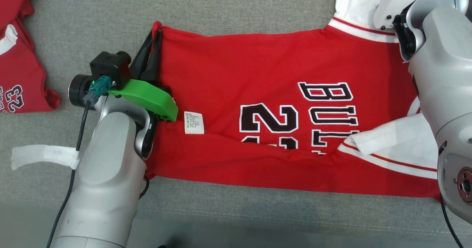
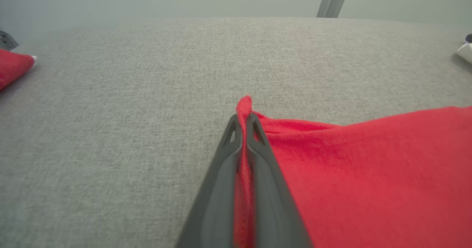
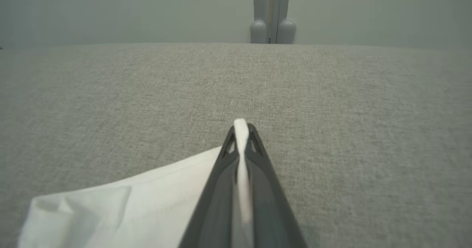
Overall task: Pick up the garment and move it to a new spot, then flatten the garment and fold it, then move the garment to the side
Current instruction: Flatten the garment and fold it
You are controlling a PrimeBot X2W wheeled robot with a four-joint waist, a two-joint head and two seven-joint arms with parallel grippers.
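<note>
Limp-looking, light jersey (image 1: 258,67): take it by edges
Left gripper (image 2: 243,121) pinches the hem corner near the care label (image 1: 194,122); right gripper (image 3: 241,130) pinches white sleeve, well apart

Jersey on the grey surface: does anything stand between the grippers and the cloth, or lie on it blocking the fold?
Nothing visible does. The left gripper is shut on the jersey's red corner, the right gripper on its white sleeve. Nothing lies on the jersey; a second red jersey lies apart, to the left.
</note>
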